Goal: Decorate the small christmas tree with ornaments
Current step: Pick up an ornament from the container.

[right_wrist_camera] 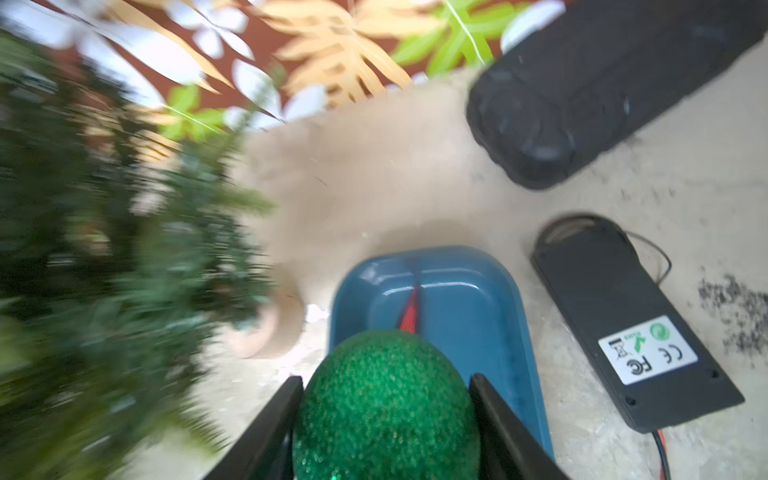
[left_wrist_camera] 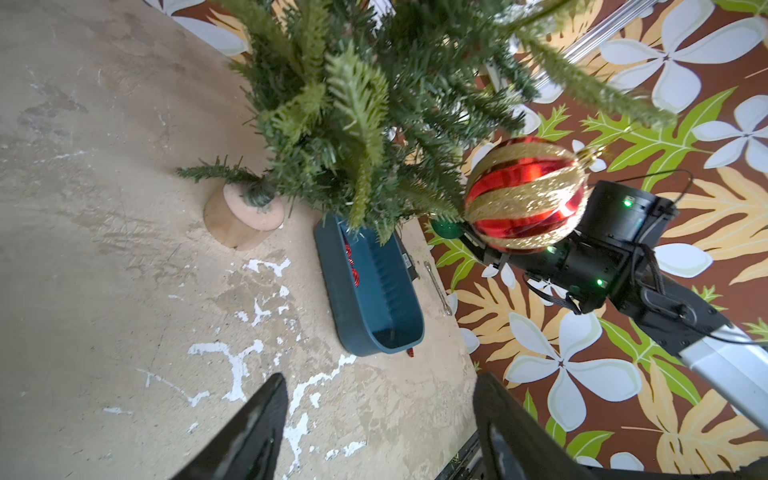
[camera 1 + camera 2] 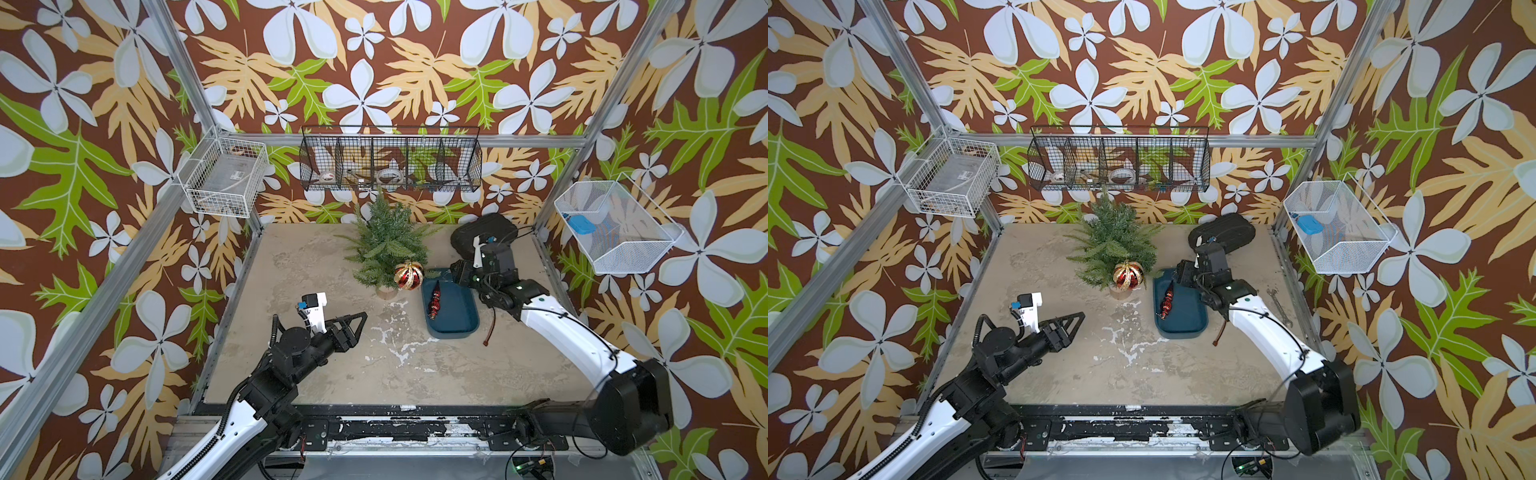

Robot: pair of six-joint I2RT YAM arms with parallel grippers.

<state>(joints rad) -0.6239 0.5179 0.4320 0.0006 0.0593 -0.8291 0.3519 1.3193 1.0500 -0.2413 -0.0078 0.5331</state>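
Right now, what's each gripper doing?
Left gripper: open, empty.
Right gripper: closed on the green glitter ball.

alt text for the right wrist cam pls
The right gripper clasps a green glitter ball between its fingers, over a blue tray holding a dark red drop. The small christmas tree is a blurred mass beside the tray; a labelled black box and a black case lie on the table.
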